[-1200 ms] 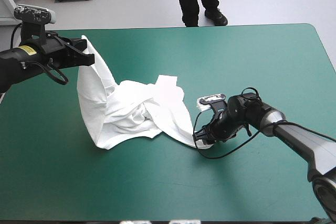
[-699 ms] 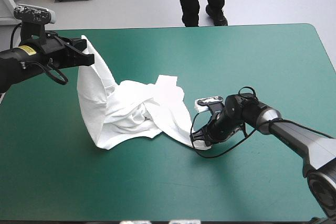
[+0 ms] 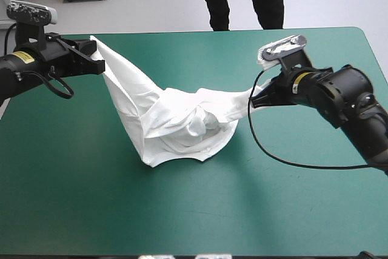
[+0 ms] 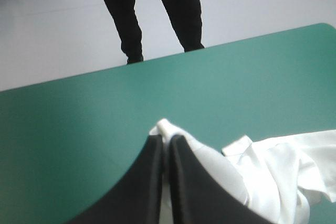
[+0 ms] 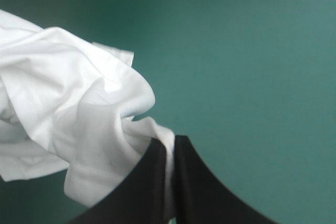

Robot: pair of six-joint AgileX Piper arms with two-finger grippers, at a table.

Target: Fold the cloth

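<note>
High view: I see left gripper [image 3: 99, 65] and right gripper [image 3: 256, 97] raised, jaws clenched on the T-shirt [image 3: 176, 122]; its middle sags onto the table [image 3: 182, 210].

Left gripper [image 3: 99, 65] aloft at the far left, fingers pinched together; right gripper [image 3: 256, 100] aloft at the right, likewise pinched

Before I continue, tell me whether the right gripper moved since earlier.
Yes: the right gripper rose toward the far edge of the table, carrying the T-shirt.

Since earlier, the right pincer [image 3: 254, 102] is up off the bench [image 3: 291, 210], and the T-shirt [image 3: 176, 119] stretches out from it.
</note>
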